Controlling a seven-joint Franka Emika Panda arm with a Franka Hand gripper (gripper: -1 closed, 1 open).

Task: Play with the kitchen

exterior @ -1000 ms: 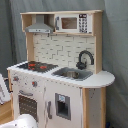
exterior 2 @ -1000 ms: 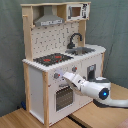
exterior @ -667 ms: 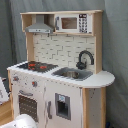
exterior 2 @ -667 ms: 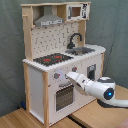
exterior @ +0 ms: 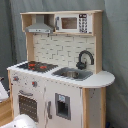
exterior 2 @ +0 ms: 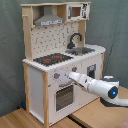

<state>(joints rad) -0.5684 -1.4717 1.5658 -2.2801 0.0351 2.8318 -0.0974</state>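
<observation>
In the first exterior view the kitchen stands upright and fills most of the picture: hood and microwave on top, and below them the hob and the sink with its black tap side by side on the counter, the oven door lower down on the front. Of the arm only a pale rounded part shows, at the bottom edge below the oven door, and part of the gripper at the left edge. In the second exterior view the kitchen stands on a wooden tabletop, and the arm reaches in from the second exterior view's right, its long axis running almost level toward the kitchen's front. The gripper sits out in front of the kitchen, with a gap to the front panel, near the knobs under the hob. Whether the jaws are open or closed I cannot tell; they appear to hold nothing. My reading is that the next move turns on this: the knob row lies straight ahead of the tip, the oven door directly beneath it.
</observation>
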